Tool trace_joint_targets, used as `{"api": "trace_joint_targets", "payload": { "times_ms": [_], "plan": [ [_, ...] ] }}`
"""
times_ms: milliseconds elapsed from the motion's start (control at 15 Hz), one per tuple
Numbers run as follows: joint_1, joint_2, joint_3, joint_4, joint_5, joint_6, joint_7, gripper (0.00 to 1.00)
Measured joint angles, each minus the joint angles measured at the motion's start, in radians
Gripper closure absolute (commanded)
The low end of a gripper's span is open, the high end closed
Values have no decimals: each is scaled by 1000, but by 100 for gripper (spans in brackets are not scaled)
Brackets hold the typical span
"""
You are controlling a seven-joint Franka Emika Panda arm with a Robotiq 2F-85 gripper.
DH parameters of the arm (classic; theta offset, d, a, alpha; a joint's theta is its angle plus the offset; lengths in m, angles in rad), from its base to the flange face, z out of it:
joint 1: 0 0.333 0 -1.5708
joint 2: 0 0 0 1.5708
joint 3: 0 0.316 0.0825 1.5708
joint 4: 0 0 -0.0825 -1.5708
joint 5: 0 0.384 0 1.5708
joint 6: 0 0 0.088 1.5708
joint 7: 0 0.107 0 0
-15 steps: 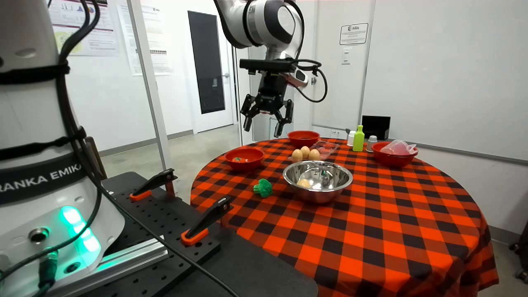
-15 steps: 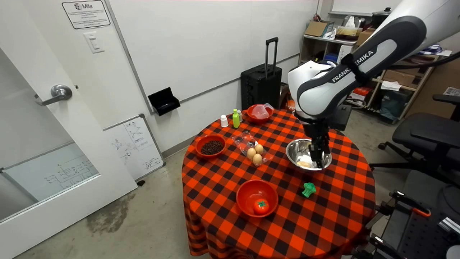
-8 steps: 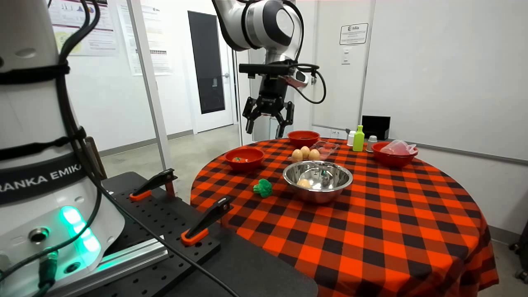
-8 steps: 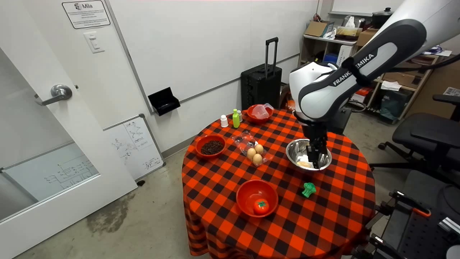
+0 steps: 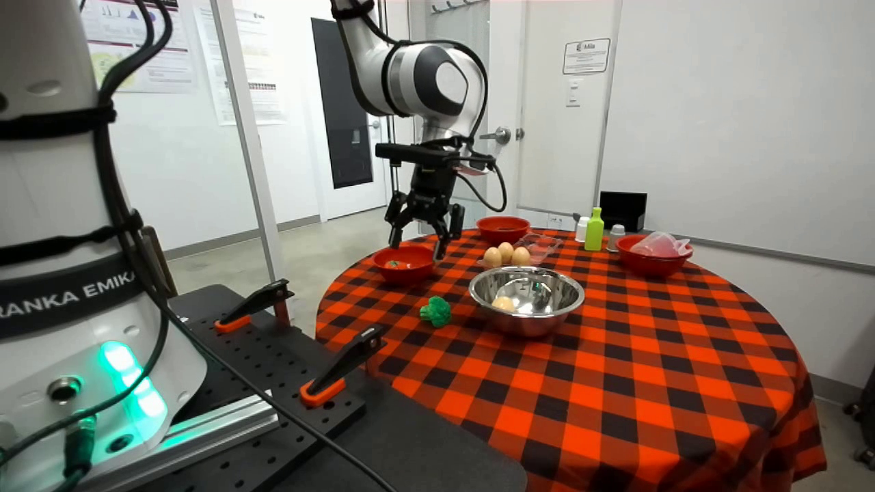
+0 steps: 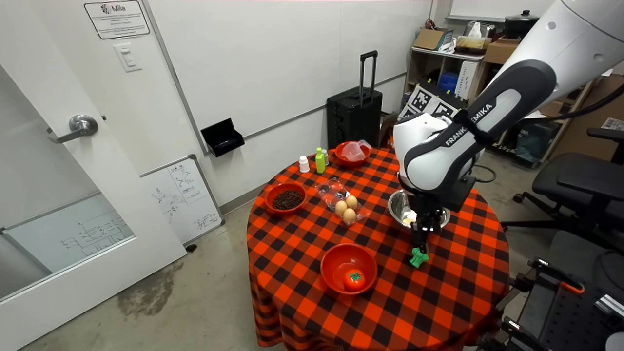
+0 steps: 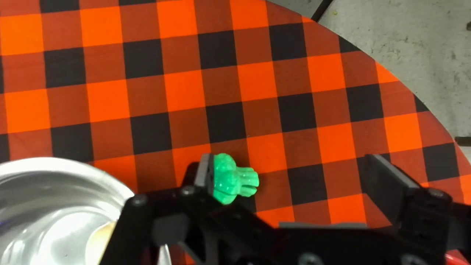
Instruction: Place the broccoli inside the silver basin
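Pretty early days: nothing's been grabbed yet. The toy broccoli can be seen on the checked tablecloth, near the silver basin but not in it. The gripper is held above, jaws spread wide, nothing gripped. What's left, probably: broccoli to be centred (it's shown off to one side of the gap in the wrist view), pinched, lifted and dropped in.

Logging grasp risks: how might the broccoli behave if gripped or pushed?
The broccoli is probably stiff: its gloss and ridged stem suggest molded plastic. That shine may make it slippery. Its lobed head and jutting stem would likely make it pivot on the checked tablecloth rather than roll far.
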Motion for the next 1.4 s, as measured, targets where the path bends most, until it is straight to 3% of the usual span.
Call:
{"api": "trace_joint_targets", "payload": {
  "times_ms": [533,867,1400],
  "plan": [
    [1,113,4,-10,27,102,35,0],
    [36,162,-19,-9,-8,165,103,0],
    [103,200,-71,9,-98,174,202,0]
  ]
}}
